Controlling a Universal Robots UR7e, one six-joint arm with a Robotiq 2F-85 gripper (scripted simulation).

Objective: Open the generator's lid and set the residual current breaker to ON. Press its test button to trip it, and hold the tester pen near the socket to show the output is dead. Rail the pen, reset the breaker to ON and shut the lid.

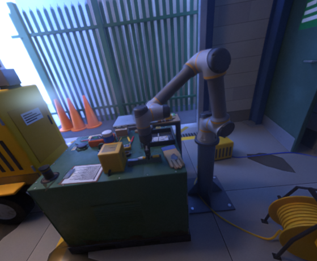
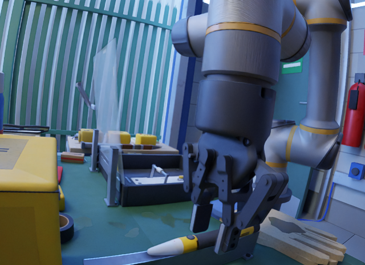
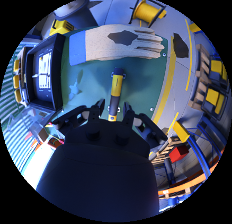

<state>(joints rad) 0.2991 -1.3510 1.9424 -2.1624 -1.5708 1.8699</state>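
Note:
The tester pen [image 2: 188,241] [image 3: 115,97] lies on its grey rail [image 2: 165,255] near the front of the green bench. It has a white tip, yellow bands and a dark body. My gripper [image 2: 213,230] [image 3: 113,110] is open, straddling the pen's dark middle from above and holding nothing. The generator's panel box [image 2: 149,180] [image 1: 161,137] stands behind, its clear lid [image 2: 106,88] raised upright. A white breaker plate with a lever [image 2: 159,170] shows inside the box.
A green palisade fence stands behind the bench. A pair of work gloves [image 2: 300,237] [image 3: 116,43] lies right of the rail. A yellow case [image 2: 28,194] [image 1: 112,157] stands left, a tape roll [image 2: 66,227] beside it. A clipboard [image 1: 82,173] lies at the front left.

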